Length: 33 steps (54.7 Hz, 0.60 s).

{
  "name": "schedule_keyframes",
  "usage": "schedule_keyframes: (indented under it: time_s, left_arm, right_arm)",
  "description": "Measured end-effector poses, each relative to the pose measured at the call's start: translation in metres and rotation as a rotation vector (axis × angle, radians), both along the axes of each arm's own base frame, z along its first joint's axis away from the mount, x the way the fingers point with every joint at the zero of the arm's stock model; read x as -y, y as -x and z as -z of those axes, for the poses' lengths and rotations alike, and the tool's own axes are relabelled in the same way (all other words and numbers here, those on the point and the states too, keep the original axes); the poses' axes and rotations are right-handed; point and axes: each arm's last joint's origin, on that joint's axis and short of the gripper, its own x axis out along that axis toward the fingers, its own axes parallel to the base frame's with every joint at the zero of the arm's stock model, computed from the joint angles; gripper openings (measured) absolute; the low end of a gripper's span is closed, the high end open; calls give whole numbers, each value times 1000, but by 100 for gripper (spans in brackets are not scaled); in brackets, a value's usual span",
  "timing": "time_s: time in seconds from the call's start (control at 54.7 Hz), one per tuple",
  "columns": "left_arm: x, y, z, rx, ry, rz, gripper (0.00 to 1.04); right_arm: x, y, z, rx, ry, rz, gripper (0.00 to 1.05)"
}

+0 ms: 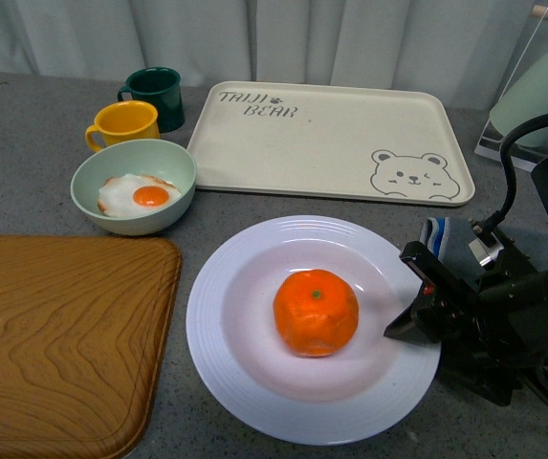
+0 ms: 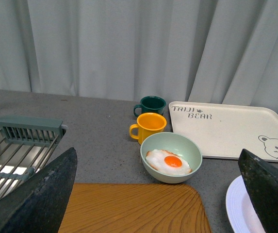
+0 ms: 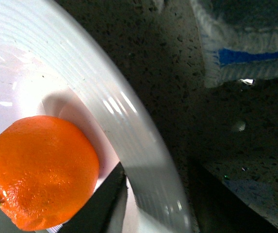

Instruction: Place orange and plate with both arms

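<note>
The orange [image 1: 316,312] sits in the middle of the large white plate [image 1: 224,363] on the grey counter, front centre. My right gripper [image 1: 415,308] is closing on the plate's right rim. In the right wrist view the rim [image 3: 143,160] runs between the two black fingers [image 3: 100,208], with the orange [image 3: 39,170] close beside the inner one. My left gripper [image 2: 160,194] is open and empty, high above the wooden board; it does not show in the front view. The plate's edge [image 2: 238,208] shows beside its right finger.
A wooden board [image 1: 54,335] lies front left. Behind it a pale green bowl [image 1: 92,182] holds a fried egg, with a yellow mug [image 1: 125,122] and a dark green mug [image 1: 156,93] behind. The cream bear tray [image 1: 331,143] lies at the back. A dish rack [image 2: 12,150] is far left.
</note>
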Motion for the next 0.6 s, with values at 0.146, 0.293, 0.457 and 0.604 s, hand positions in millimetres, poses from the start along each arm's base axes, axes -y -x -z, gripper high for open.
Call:
schedule_keyframes:
  time_s: [0.146,0.293,0.457,0.604]
  left_arm:
    - [0,0,0,0,0,0,98]
    - [0,0,0,0,0,0,98]
    - [0,0,0,0,0,0,98]
    - [0,0,0,0,0,0,98]
  right_arm:
    - [0,1,2,-8,-25,-27,17]
    - [1,0,-2,5,-56,-34,14]
    - [2,-1,-11,65,-98,-42,10]
    - [1,-5,-23,154,-148,-44,4]
